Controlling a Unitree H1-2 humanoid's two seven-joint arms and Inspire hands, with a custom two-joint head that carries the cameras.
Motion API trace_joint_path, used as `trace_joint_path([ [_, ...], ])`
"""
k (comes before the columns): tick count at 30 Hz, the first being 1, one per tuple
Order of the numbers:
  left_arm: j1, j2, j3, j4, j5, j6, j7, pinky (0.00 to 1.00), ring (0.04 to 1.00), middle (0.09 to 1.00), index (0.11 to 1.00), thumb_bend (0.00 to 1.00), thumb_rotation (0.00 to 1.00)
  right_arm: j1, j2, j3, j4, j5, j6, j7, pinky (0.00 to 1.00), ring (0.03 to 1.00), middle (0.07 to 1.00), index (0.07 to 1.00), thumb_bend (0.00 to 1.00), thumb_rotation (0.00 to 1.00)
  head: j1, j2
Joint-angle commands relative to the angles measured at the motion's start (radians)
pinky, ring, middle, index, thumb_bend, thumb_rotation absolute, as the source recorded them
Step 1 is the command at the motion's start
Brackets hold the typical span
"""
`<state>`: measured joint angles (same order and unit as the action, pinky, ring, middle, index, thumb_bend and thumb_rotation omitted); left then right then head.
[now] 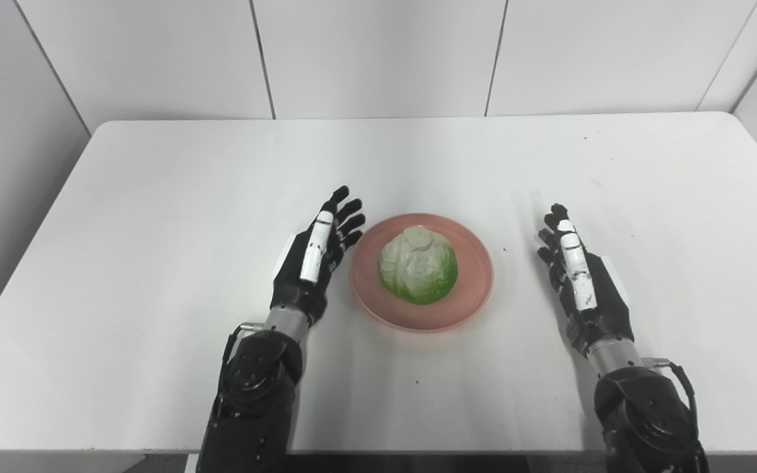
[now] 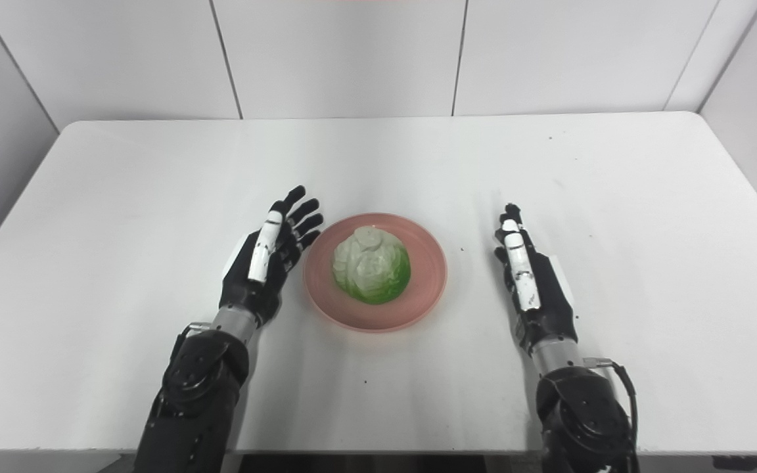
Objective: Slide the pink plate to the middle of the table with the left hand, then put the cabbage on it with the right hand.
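— Fingers on the left hand?
— Fanned apart, empty, just beside the pink plate; contact with its rim is unclear.
— The right hand?
— Edge-on, fingers straight, empty, apart from the plate. Its palm faces away.
— The cabbage?
— On the plate, mid-table. Both forearms are cut off below.

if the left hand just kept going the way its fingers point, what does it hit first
Probably nothing. The left hand points up and slightly right toward the far edge, so its line passes just left of the pink plate and cabbage, over bare table. Depth is unclear; it might graze the plate's rim.
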<state>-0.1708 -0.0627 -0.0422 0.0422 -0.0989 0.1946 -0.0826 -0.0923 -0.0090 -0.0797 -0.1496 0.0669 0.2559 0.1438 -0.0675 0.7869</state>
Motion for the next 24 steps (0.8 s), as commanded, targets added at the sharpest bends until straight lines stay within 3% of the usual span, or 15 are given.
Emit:
trace_joint_path([
  [1, 0.044, -0.003, -0.005, -0.031, 0.024, 0.017, 0.024, 0.88, 0.891, 0.907, 0.907, 0.43, 1.0, -0.019, 0.0, 0.011, -0.006, 0.011, -0.077, -0.003, 1.0, 1.0, 1.0, 1.0, 0.45, 1.0, 0.005, -0.001],
  [7, 0.075, -0.004, -0.005, -0.064, 0.032, 0.015, 0.028, 0.89, 0.895, 0.91, 0.914, 0.44, 1.0, -0.016, -0.009, 0.023, 0.025, 0.012, -0.12, -0.004, 1.0, 1.0, 1.0, 1.0, 0.42, 1.0, 0.007, -0.003],
  [24, 0.047, 0.012, -0.006, 0.012, 0.064, -0.063, 0.027, 0.88, 0.904, 0.921, 0.931, 0.43, 1.0, -0.017, -0.034, 0.047, 0.082, 0.028, -0.173, 0.003, 1.0, 1.0, 1.0, 1.0, 0.43, 1.0, 0.046, -0.024],
])
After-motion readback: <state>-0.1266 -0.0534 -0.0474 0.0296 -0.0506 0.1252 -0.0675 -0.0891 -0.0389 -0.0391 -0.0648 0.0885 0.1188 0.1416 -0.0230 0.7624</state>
